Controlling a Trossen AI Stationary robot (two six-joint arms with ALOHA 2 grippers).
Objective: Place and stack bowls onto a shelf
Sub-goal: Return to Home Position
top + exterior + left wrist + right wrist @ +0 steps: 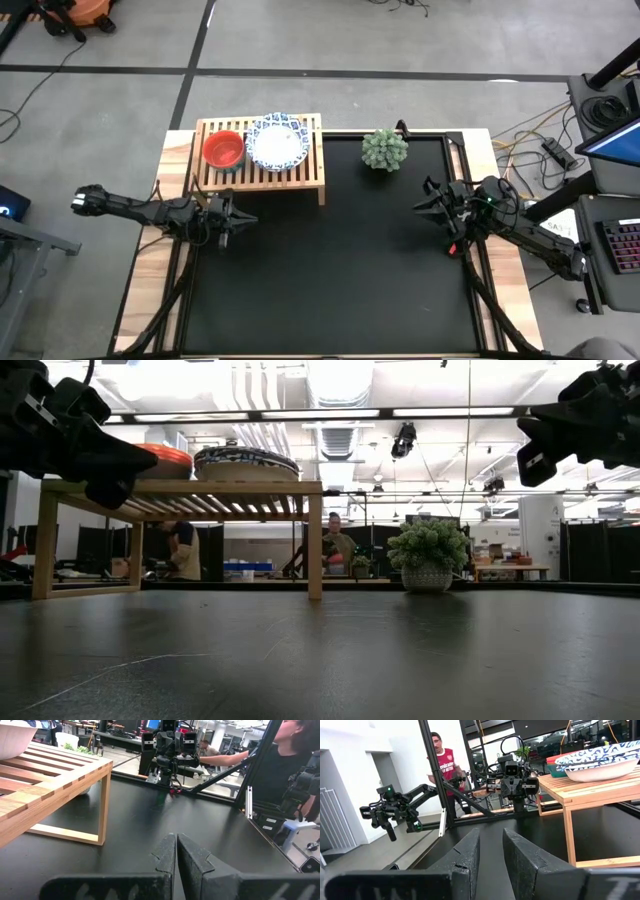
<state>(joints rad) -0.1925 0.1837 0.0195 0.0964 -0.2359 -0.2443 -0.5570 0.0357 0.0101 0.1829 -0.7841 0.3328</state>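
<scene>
Task status, by judgement: stacking is looking complete, both arms appearing to be pulling clear. The bowls are sitting on the shelf (300,176) at the back-left of the desk (330,280): red bowl stack (224,150) toward the shelf's left end, white patterned bowl stack (278,143) just beside it, approx. mid-shelf; cannot tell whether the two stacks are touching. Left gripper (246,218) is hovering above the desk just in front of the shelf, its fingers (167,855) pressing together, holding nothing. Right gripper (420,207) is hovering at the desk's right side, near the plant (384,149), its fingers (467,850) standing narrowly apart, also holding nothing. Risks: the left arm is working close to the shelf's front edge, at about shelf-top height in the low view; a swing toward it could be knocking the shelf and sliding or toppling the stacks. The right arm, moving backward, could be clipping the plant. A person (447,765) is standing beside the frame; a reach inward could be meeting a moving arm. Writing: white lettering on that person's red shirt, only partly readable, poss. "Emirates"; no other legible labels or brands.
</scene>
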